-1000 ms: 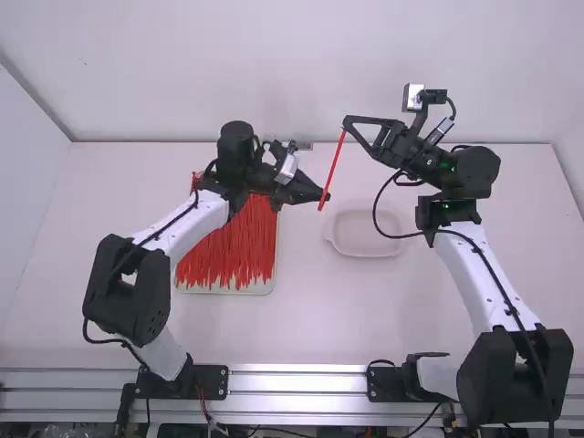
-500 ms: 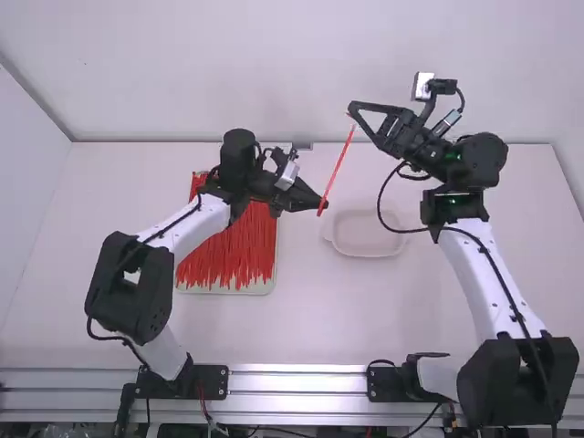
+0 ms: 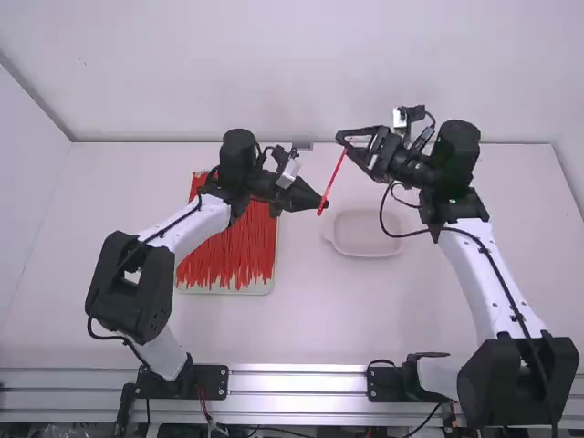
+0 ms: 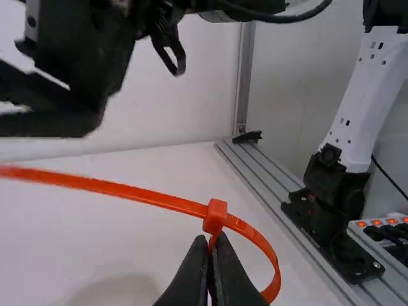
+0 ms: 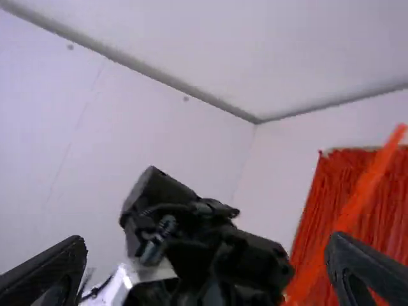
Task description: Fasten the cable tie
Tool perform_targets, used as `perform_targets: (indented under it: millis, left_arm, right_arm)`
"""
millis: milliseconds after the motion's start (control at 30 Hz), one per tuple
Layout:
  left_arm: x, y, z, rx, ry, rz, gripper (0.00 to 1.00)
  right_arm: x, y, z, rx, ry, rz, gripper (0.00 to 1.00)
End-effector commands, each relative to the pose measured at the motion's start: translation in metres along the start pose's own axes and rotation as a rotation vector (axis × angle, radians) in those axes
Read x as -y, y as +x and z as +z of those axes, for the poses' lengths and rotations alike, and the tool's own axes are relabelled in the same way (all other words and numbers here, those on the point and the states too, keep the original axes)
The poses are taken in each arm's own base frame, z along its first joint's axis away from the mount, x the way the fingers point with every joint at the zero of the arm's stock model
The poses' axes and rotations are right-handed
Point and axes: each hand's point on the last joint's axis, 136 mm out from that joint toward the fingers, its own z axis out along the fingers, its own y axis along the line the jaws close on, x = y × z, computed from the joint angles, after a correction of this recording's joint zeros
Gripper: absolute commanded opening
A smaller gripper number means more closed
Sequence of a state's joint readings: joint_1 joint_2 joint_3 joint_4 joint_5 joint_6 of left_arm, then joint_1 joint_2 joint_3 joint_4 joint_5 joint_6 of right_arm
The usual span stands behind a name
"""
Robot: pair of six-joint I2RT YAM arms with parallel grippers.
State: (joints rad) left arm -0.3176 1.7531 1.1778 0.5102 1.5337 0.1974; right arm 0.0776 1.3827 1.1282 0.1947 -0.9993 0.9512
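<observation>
A red cable tie [image 3: 331, 181] is held above the table, its strap slanting up and away from my left gripper [image 3: 313, 197]. In the left wrist view the left gripper [image 4: 210, 245] is shut just below the tie's square head [image 4: 215, 215], with a small loop [image 4: 270, 273] curling on one side and the long strap [image 4: 95, 185] running off the other way. My right gripper [image 3: 348, 150] is wide open around the strap's free end. The blurred strap [image 5: 370, 175] crosses near one finger [image 5: 364, 275] in the right wrist view.
A white tray [image 3: 270, 285] holds a heap of spare red ties [image 3: 228, 251] under the left arm. A shallow white dish [image 3: 367, 234] lies on the table below the two grippers. The table's right side and near side are bare.
The right gripper dropped down and left, so its open fingers now sit at the strap's free end. The left gripper has stayed put with the tie.
</observation>
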Motion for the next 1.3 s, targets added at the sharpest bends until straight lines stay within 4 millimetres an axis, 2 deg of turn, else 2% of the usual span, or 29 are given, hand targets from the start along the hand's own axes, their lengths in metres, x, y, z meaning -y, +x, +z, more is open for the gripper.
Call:
perform_targets:
  millis: [0, 67, 167, 233, 333, 400, 500, 633, 767, 933, 1000, 1267]
  left_arm:
    - [-0.001, -0.001, -0.004, 0.002, -0.001, -0.003, 0.02]
    - [-0.003, 0.000, -0.003, -0.002, -0.017, -0.006, 0.02]
    - [-0.003, 0.000, -0.004, -0.001, -0.016, -0.002, 0.02]
    - [-0.004, -0.001, -0.004, -0.001, -0.019, 0.012, 0.02]
    - [-0.009, 0.000, -0.004, -0.007, -0.052, 0.004, 0.02]
    - [-0.018, 0.001, -0.004, -0.015, -0.103, -0.030, 0.02]
    - [-0.021, 0.002, -0.005, -0.017, -0.117, -0.030, 0.02]
    - [-0.021, 0.001, -0.005, -0.016, -0.121, -0.020, 0.02]
    - [-0.022, -0.002, -0.005, -0.013, -0.124, -0.016, 0.02]
    - [-0.023, -0.004, -0.006, -0.009, -0.126, -0.024, 0.02]
    - [-0.025, -0.003, -0.010, -0.010, -0.136, -0.024, 0.02]
    - [-0.026, -0.002, -0.016, -0.009, -0.146, -0.069, 0.02]
  right_arm:
    - [-0.005, 0.004, -0.002, -0.023, 0.003, -0.095, 0.99]
    - [0.004, 0.013, -0.001, -0.052, 0.031, -0.094, 1.00]
    - [0.014, 0.022, 0.002, -0.073, 0.071, -0.076, 0.93]
    - [0.017, 0.030, 0.005, -0.098, 0.083, -0.080, 0.80]
    - [0.015, 0.039, 0.010, -0.125, 0.078, -0.084, 0.72]
    - [0.013, 0.046, 0.014, -0.146, 0.069, -0.085, 0.61]
    - [0.010, 0.057, 0.021, -0.174, 0.062, -0.107, 0.44]
    - [0.013, 0.064, 0.026, -0.183, 0.077, -0.101, 0.40]
    - [0.015, 0.068, 0.027, -0.195, 0.084, -0.111, 0.29]
    - [0.019, 0.072, 0.026, -0.207, 0.099, -0.107, 0.25]
    - [0.021, 0.072, 0.025, -0.208, 0.100, -0.109, 0.20]
    - [0.031, 0.065, 0.017, -0.188, 0.115, -0.087, 0.16]
